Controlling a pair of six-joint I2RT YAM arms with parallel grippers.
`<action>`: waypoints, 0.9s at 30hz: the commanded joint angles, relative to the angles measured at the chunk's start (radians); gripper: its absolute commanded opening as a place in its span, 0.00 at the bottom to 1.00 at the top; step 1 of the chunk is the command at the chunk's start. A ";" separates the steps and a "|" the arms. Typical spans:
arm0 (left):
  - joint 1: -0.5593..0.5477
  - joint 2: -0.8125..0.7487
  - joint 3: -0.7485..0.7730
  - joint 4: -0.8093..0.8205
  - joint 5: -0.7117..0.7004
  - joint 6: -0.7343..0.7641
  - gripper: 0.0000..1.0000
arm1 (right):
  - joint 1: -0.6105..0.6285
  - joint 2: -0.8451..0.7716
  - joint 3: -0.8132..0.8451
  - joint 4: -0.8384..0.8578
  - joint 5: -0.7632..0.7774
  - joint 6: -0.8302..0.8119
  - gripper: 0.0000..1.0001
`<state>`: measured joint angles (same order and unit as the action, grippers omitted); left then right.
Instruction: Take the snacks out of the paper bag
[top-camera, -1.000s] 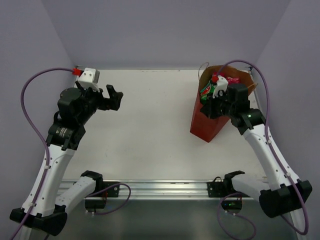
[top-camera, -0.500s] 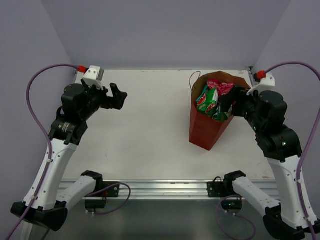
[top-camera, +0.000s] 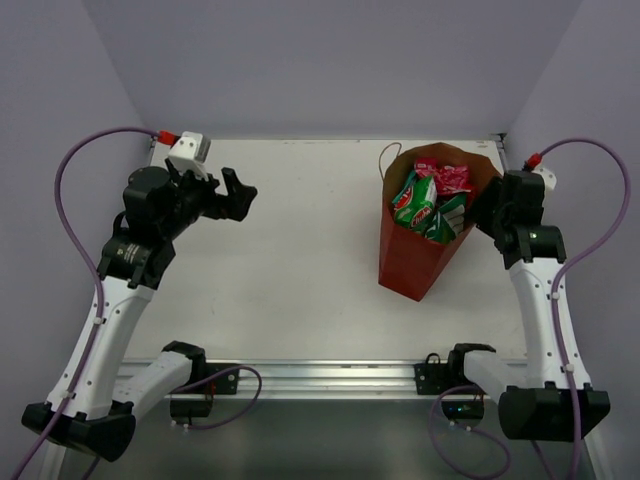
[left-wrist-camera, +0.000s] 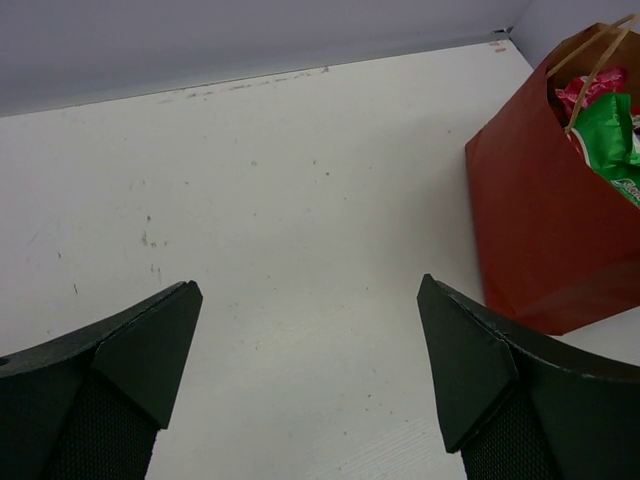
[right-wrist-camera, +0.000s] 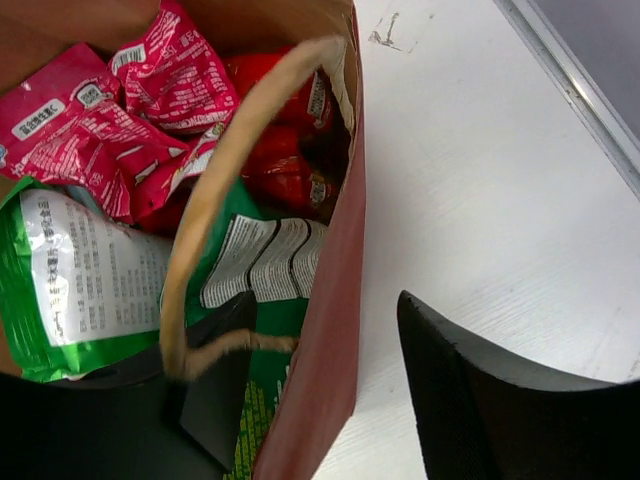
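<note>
Room for moving lies mostly across the middle of the white table (top-camera: 300, 250), a wide bare stretch between the left gripper (top-camera: 238, 194) and the paper bag (top-camera: 410, 262). The bag stands in the far right part of the table, near the back wall (top-camera: 330, 70), its mouth open upward. Only a narrow strip of tabletop is left between the bag's right side and the table's right edge, and the right arm works in that strip. Inside the bag, green chip bags (top-camera: 420, 205) lie toward its near side, pink-red sachets (top-camera: 445, 177) sit behind them, and the right wrist view shows red bags (right-wrist-camera: 285, 150) deeper down against the right wall. A twisted paper handle (right-wrist-camera: 200, 230) arches over the green packets. The left gripper hangs above the far left of the table with its jaws spread wide, holding and touching nothing, well apart from the bag. The right gripper (right-wrist-camera: 322, 300) is parted too, straddling the bag's right wall, with one finger inside just behind the handle and the other outside over the bare table. It grasps no packet.
</note>
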<state>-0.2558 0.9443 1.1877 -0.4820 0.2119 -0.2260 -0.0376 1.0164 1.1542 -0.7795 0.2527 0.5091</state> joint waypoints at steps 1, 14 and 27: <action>-0.005 0.011 0.036 -0.016 0.037 -0.007 1.00 | -0.028 0.043 0.021 0.112 -0.067 0.040 0.61; -0.115 0.135 0.122 -0.078 -0.014 -0.088 1.00 | -0.042 0.145 0.050 0.172 -0.023 -0.058 0.08; -0.482 0.422 0.420 0.012 -0.235 -0.225 1.00 | 0.093 0.116 0.260 0.229 -0.247 -0.408 0.00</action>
<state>-0.7071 1.3445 1.5238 -0.5350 0.0647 -0.3931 0.0051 1.1656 1.2850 -0.6693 0.0551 0.2306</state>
